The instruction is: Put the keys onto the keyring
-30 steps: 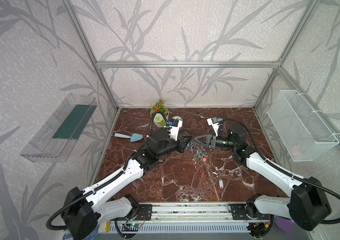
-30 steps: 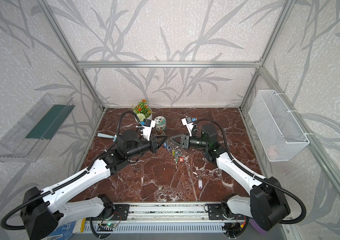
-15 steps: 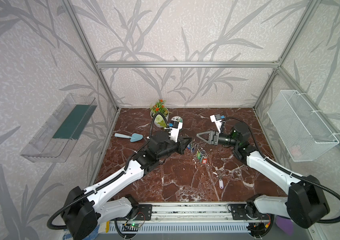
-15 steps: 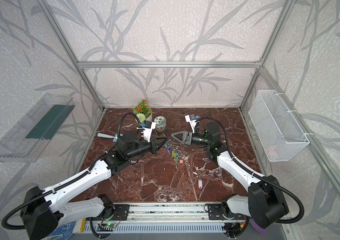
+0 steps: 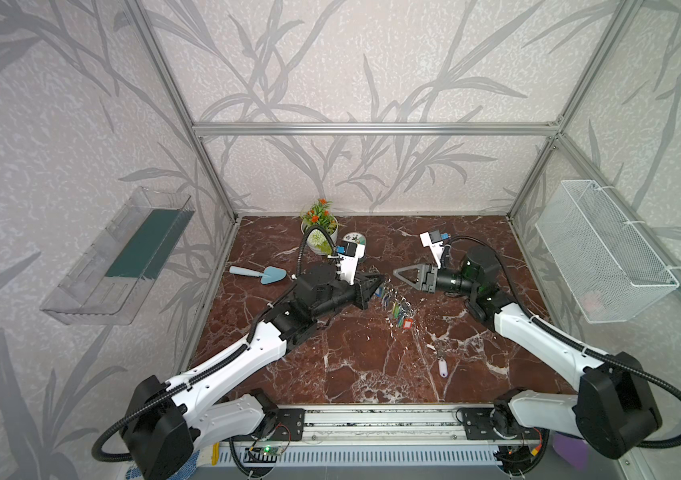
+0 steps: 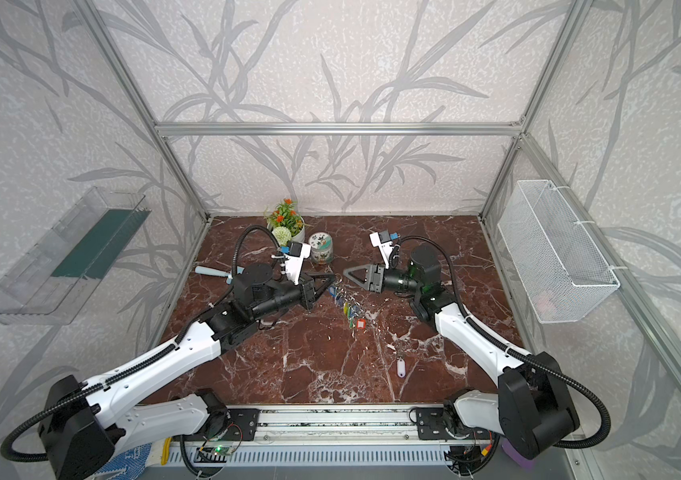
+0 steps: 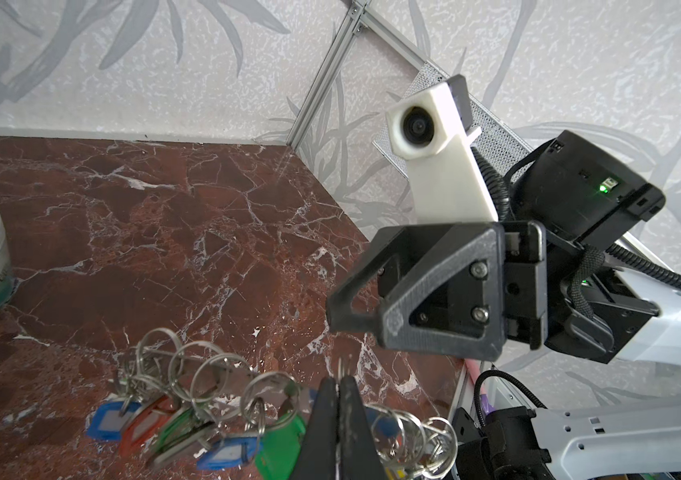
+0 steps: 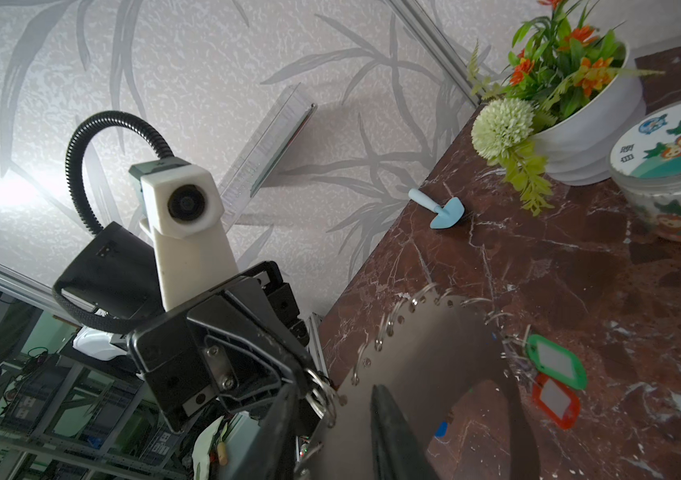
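Left pincer (image 5: 376, 286): closed on the edge of the keyring (image 5: 396, 306), which extends from its tips toward the front right, coloured tags along its rim. Right pincer (image 5: 397, 272): jaws parted, holding nothing, tips just beside the keyring's held end and facing the left pincer. The keys (image 5: 441, 368), pale tag showing, lie flat on the table (image 5: 351, 365) toward the front rail. They are well apart from both pincers and separate from the keyring.
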### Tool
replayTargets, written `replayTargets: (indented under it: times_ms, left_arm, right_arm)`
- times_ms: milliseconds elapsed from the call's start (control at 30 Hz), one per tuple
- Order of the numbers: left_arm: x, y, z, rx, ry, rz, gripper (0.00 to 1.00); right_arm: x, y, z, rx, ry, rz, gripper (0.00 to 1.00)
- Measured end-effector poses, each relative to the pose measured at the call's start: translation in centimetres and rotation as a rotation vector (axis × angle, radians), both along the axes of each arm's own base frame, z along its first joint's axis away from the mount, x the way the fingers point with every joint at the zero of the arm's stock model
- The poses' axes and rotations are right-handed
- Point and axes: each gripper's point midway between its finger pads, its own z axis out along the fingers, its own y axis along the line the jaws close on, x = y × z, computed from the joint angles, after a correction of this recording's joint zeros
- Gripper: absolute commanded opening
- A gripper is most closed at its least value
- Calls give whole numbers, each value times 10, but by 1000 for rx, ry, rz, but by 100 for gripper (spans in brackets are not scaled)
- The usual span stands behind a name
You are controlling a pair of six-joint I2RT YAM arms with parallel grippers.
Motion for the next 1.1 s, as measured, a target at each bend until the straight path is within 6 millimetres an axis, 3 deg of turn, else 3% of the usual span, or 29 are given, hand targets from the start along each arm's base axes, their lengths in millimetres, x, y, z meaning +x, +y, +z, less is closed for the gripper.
replayTargets:
  times_ms: [333, 600, 967, 1100]
  left_arm:
    - [0, -1, 6, -27, -6, -1, 0]
    - [-1, -2, 3, -30, -5, -7, 0]
    - [4, 0, 4, -37, -8, 15, 0]
    - [6, 1, 4, -38, -10, 23, 0]
  right_arm:
    - [-11, 10, -2, 7, -2, 40, 21]
    - [-8, 12, -1, 25, 3, 45, 10]
    - [-9, 13, -2, 31, 3, 59, 7]
    - [-8, 14, -3, 33, 7, 61, 0]
